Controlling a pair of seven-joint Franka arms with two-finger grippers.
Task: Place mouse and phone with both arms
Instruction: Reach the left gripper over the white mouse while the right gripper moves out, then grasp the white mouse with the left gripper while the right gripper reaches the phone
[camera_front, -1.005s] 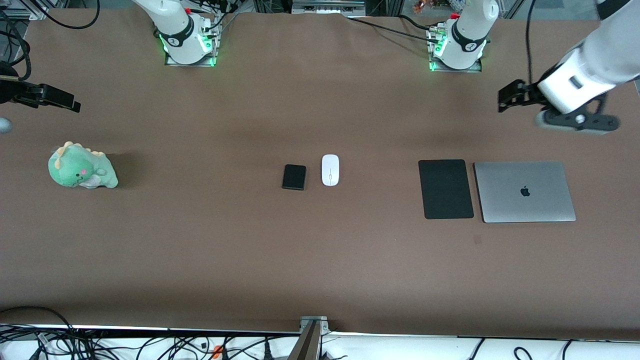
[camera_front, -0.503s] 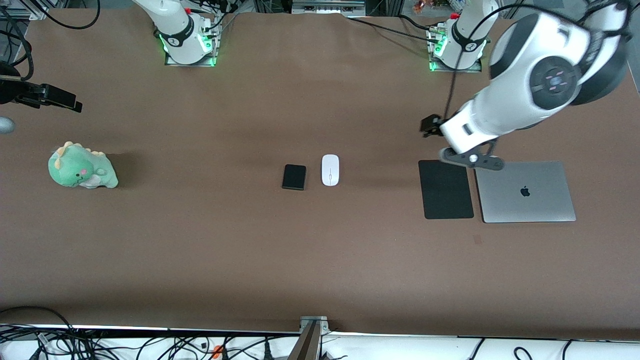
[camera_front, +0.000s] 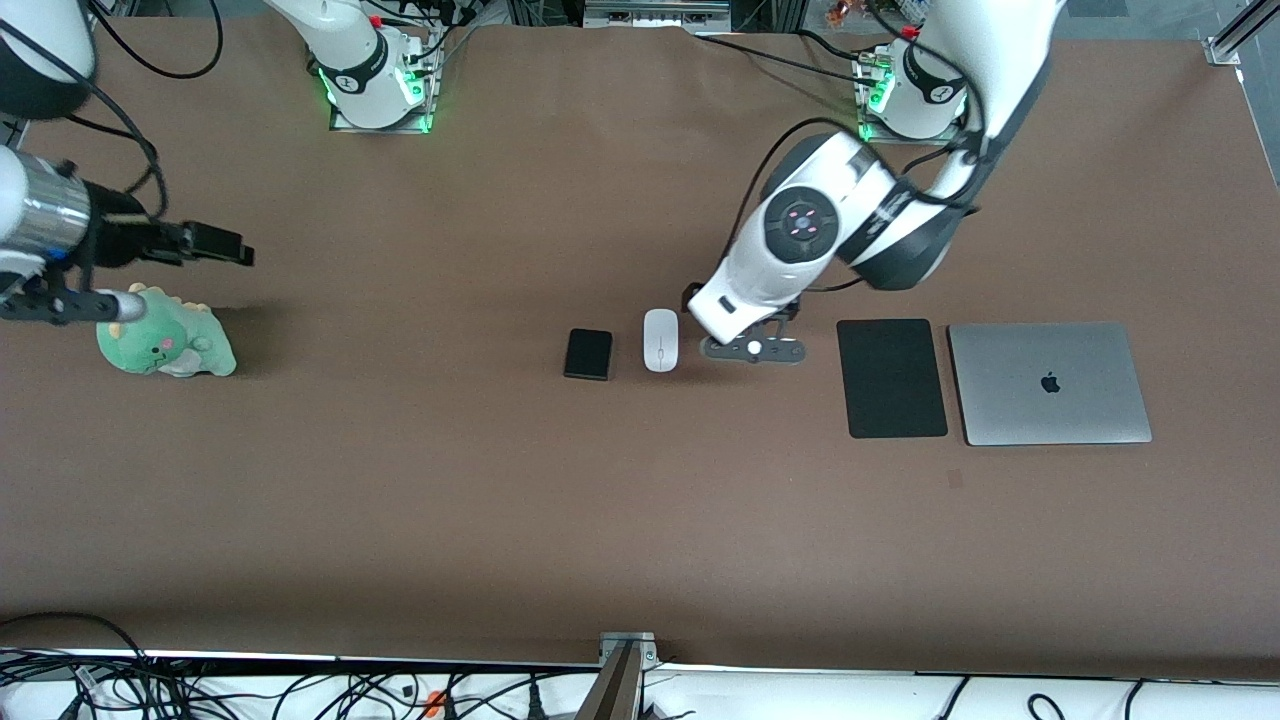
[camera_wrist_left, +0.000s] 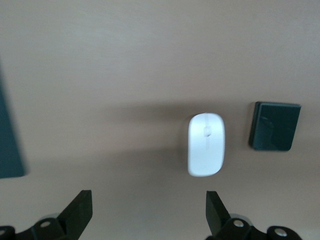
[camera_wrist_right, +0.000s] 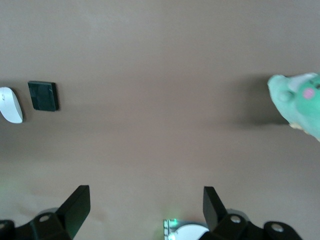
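Approaching stage, nothing yet grasped; mouse and phone lie side by side at mid-table, apart, the phone toward the right arm's end. Left gripper: hangs over the cloth just beside the mouse on the pad's side, fingers spread wide, empty; judged next: shift over the mouse, descend, close across its narrow width. Right gripper: over the table near the plush dinosaur, well apart from the phone, fingers parted, empty; a long reach is needed. Laptop: beside the pad. Left wrist view alone shows the mouse off-centre between the fingers; the front view hides those fingertips under the wrist.
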